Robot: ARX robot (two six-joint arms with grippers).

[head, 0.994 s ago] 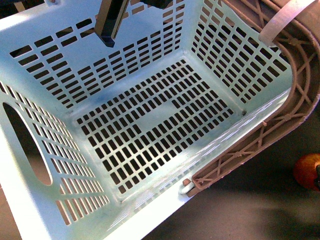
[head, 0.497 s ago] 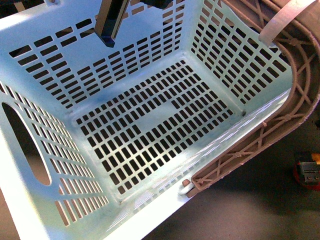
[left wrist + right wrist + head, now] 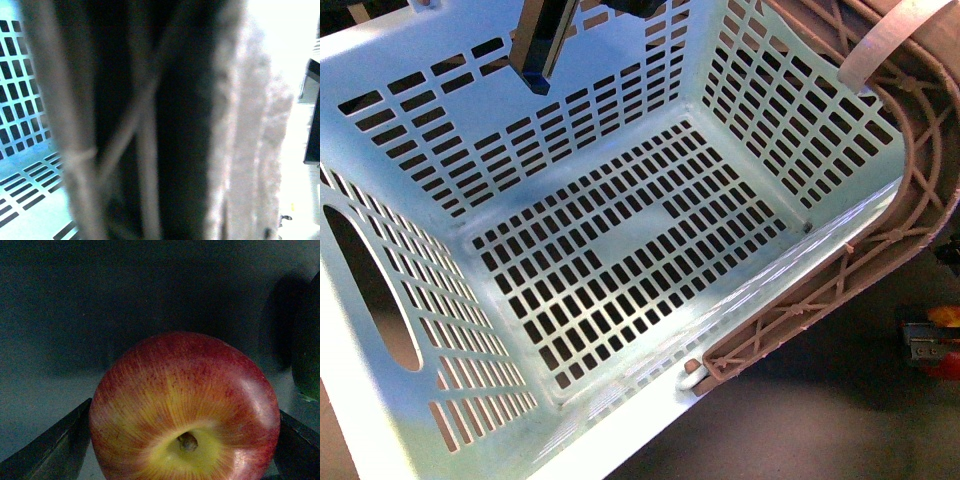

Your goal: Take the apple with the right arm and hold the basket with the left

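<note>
The pale aqua basket (image 3: 620,230) fills the front view, tilted, with its brown lattice handle (image 3: 910,190) along the right rim. My left gripper (image 3: 542,50) is shut on the basket at the far wall's top edge. In the left wrist view the blurred handle lattice (image 3: 140,125) and a slotted aqua wall (image 3: 25,100) show. The red apple (image 3: 185,410), stem dimple facing the camera, sits between the open right gripper's (image 3: 185,457) dark fingers (image 3: 50,450). In the front view the right gripper (image 3: 928,345) covers most of the apple (image 3: 946,317) at the right edge.
The dark tabletop (image 3: 800,420) runs under and to the right of the basket. A white zip tie (image 3: 880,40) loops over the handle. A dark green object (image 3: 307,340) stands close beside the apple in the right wrist view.
The right gripper has come in over the apple at the front view's right edge, hiding most of it. The basket and the left gripper have not moved.
</note>
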